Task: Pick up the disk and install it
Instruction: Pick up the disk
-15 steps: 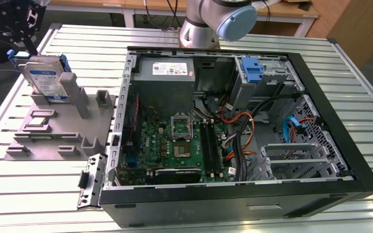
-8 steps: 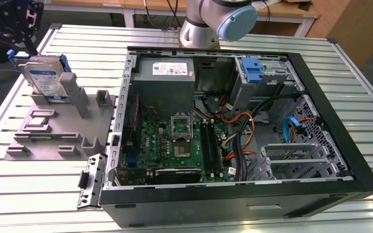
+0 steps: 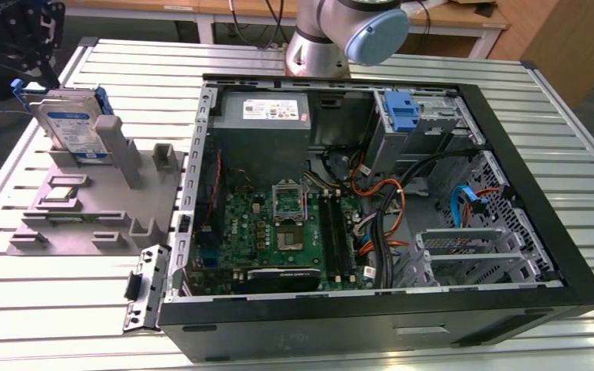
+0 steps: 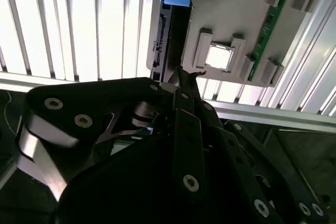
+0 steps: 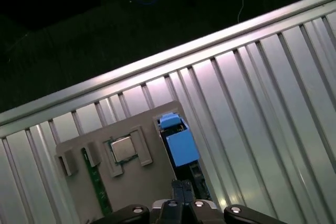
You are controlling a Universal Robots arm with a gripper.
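gripper [image 3: 41, 76]: right over the disk [image 3: 72, 124]'s top edge; apart or together, I can't tell.
disk: upright on edge in the grey holder [image 3: 80, 228], outside the computer case [image 3: 380, 332].
handling: likely stiff, weighty, smooth, shock-shy; take its blue-railed sides.

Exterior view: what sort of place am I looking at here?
Probably a robotics lab bench for computer assembly: an open computer case sits on a slatted metal table, the robot arm stands behind it, and a grey fixture holds the disk on edge.
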